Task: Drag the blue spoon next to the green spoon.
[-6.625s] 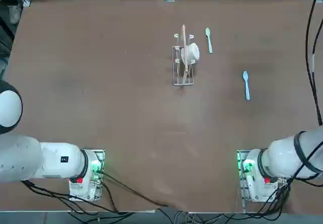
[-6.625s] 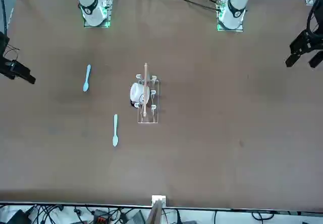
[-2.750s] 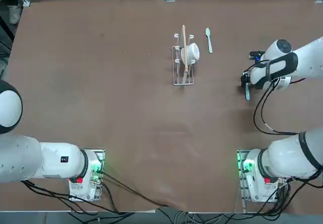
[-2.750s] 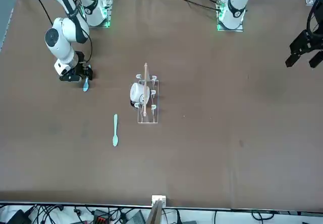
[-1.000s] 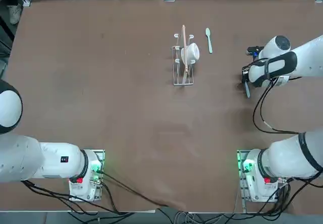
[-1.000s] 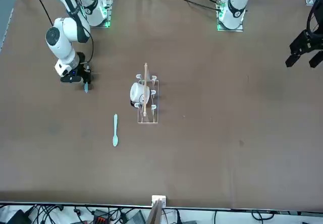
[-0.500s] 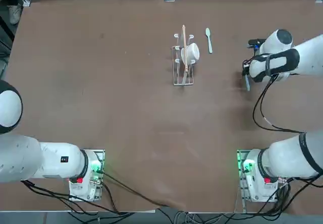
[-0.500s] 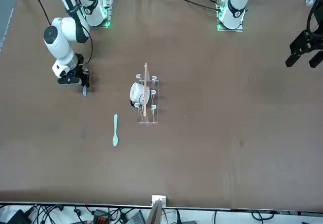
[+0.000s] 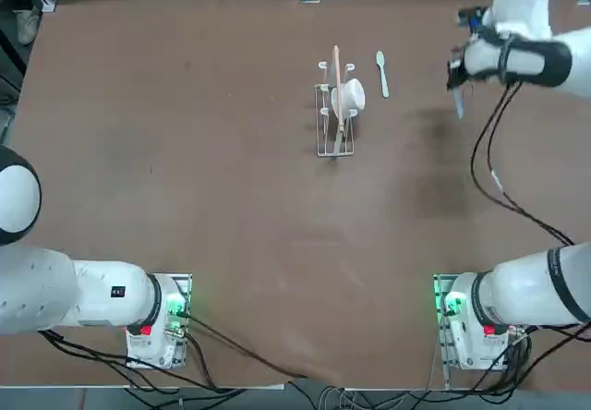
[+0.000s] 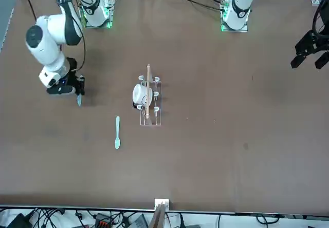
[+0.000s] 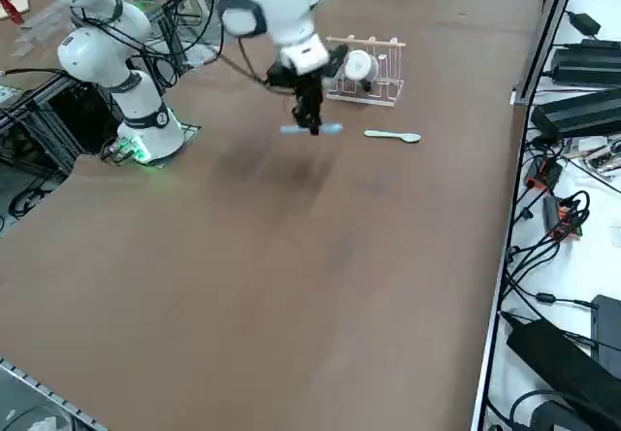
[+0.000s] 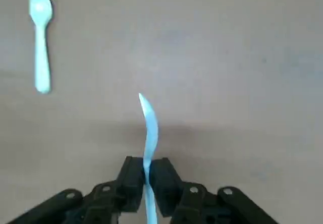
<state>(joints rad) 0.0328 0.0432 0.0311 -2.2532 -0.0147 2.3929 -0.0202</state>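
Since a second ago, the right gripper has carried the blue spoon up to the overhead frame's upper right, its fingers clamped on the handle. Left of it lies the green spoon, beside the rack.

Blue spoon in right pincer, beside green spoon.

Robotics lab: bare brown table, cable tangles and equipment along table edges.
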